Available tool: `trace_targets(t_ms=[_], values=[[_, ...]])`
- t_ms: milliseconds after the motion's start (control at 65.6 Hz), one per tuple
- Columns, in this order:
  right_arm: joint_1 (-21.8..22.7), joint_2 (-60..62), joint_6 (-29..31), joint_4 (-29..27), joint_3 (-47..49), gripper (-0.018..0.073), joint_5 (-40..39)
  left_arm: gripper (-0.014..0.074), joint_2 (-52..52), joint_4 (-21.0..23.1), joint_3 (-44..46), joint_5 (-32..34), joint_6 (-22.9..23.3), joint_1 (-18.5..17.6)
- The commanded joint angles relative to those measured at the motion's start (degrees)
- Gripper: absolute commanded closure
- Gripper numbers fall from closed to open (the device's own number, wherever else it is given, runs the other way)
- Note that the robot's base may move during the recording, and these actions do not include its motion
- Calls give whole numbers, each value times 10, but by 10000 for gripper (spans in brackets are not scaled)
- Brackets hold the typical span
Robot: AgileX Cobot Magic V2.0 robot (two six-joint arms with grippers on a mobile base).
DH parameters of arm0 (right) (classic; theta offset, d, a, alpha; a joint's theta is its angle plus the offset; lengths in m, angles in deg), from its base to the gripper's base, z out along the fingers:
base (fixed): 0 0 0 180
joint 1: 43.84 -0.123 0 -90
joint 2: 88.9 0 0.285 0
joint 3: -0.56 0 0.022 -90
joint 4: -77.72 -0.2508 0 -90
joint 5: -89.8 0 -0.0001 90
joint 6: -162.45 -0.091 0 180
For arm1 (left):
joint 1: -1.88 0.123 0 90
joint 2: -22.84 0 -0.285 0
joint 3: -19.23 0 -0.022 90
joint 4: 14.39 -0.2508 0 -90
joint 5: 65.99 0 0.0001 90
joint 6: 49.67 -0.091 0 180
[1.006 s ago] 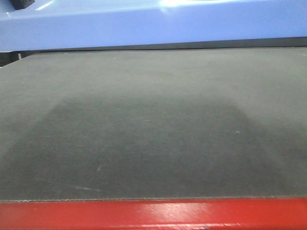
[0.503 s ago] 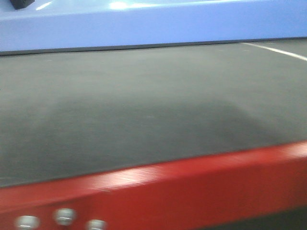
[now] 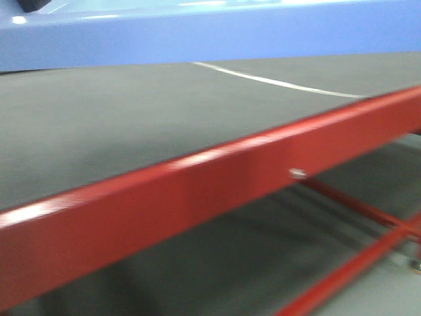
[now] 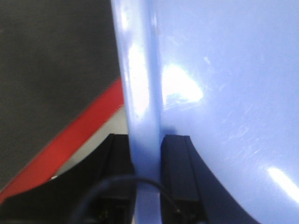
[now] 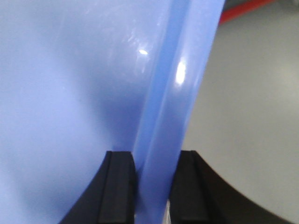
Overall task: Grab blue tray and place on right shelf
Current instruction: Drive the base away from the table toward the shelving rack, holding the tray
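The blue tray (image 3: 217,29) spans the top of the front view as a glossy periwinkle band, held up above the mat. In the left wrist view my left gripper (image 4: 147,158) is shut on the tray's (image 4: 224,93) left rim, one black finger on each side. In the right wrist view my right gripper (image 5: 154,175) is shut on the tray's (image 5: 70,84) right rim in the same way. A small dark piece of my left arm (image 3: 33,5) shows at the top left corner. The right shelf is out of view.
A red-framed table (image 3: 217,181) with a dark grey mat (image 3: 112,125) runs slantwise across the front view, its lower red bars (image 3: 358,253) at the bottom right. Grey floor (image 5: 252,102) lies beyond the tray's right rim. A white line (image 3: 276,82) crosses the mat.
The front view has swung right: the table's red rail went from level along the bottom to a steep slant, and the lower bars came into sight. The tray stays at the top.
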Motion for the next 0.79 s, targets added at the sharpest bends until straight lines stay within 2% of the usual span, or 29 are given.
trace_targets(t_ms=[0, 778], values=[[-2, 17, 18, 12, 15, 503, -36, 635, 18, 16, 14, -60, -19, -8], [-2, 17, 18, 12, 15, 503, -36, 635, 18, 16, 14, -60, -19, -8]])
